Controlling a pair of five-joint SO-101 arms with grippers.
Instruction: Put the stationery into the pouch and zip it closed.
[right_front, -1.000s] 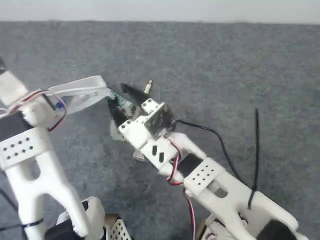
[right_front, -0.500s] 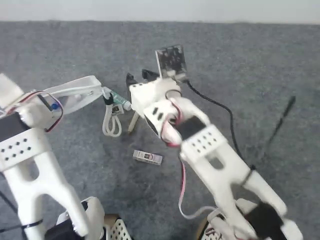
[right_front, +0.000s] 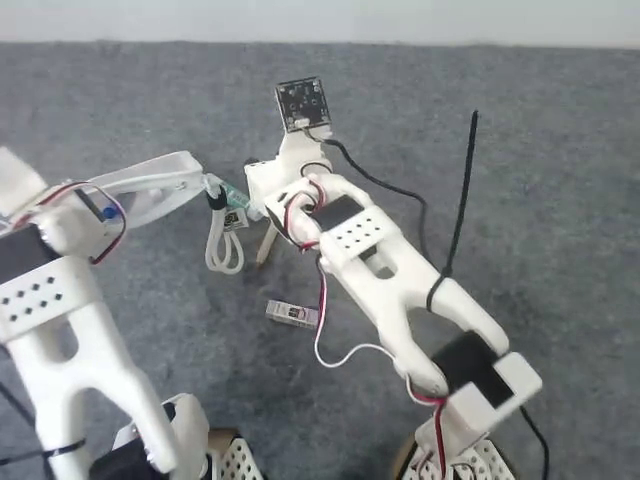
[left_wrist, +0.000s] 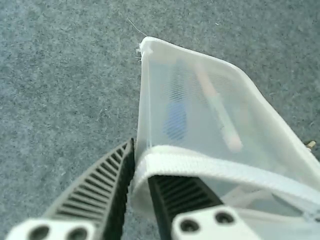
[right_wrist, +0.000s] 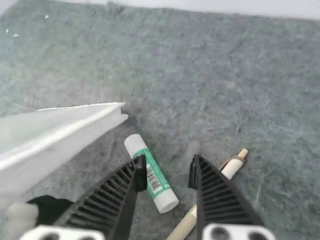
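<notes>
Both jaws of the right gripper (right_wrist: 167, 167) stand spread over the glue stick (right_wrist: 151, 176), while the left wrist view shows the left gripper (left_wrist: 141, 162) pinching the pouch (left_wrist: 210, 90), pens (left_wrist: 220, 117) inside.

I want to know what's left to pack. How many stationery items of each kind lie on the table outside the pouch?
glue stick: 1
pencil: 1
eraser: 1
Total: 3

left gripper (left_wrist: 141, 162) clamped tight, right gripper (right_wrist: 168, 165) parted, angled downward
</notes>
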